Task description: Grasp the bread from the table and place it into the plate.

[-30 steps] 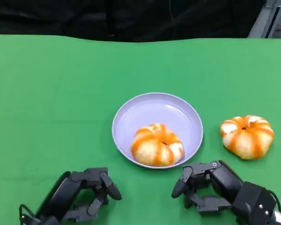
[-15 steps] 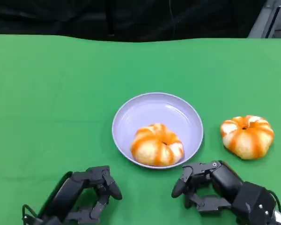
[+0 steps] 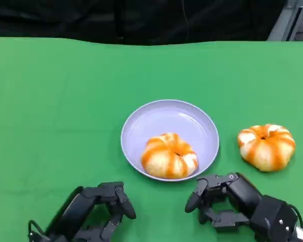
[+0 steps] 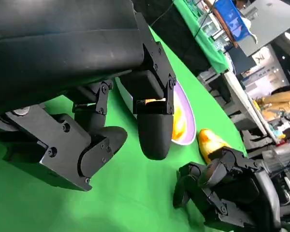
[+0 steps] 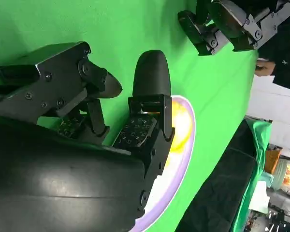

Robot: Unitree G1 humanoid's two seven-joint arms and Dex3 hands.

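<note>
- Bread: one orange-and-white striped bun (image 3: pixel 169 156) lies inside the plate, toward its 6 o'clock rim; a second striped bun (image 3: pixel 266 146) lies on the green desk (image 3: pixel 55 111) at the plate's 3 o'clock, apart from the rim.
- Lavender plate (image 3: pixel 161 118) sits near the middle of the desk, upright, its far half bare.
- Left hand (image 3: pixel 98 212) is low over the desk at the plate's 7 o'clock, well short of the rim; its fingers (image 4: pixel 153 130) are apart and gently bent, with nothing between them.
- Right hand (image 3: pixel 227 201) is at the plate's 5 o'clock, just off the rim, between the plate and the loose bun's near side; its fingers (image 5: pixel 152 77) are spread and curve downward, grasping nothing and touching neither bun.
- In the left wrist view the plate edge and the bun in it show past the fingertips, with the loose bun and the right hand beyond.
- In the right wrist view the plate rim and the bun in it show behind the fingers, and the left hand lies farther off on the green cloth.
- A dark backdrop (image 3: pixel 141 20) runs along the desk's far edge at 12 o'clock.
</note>
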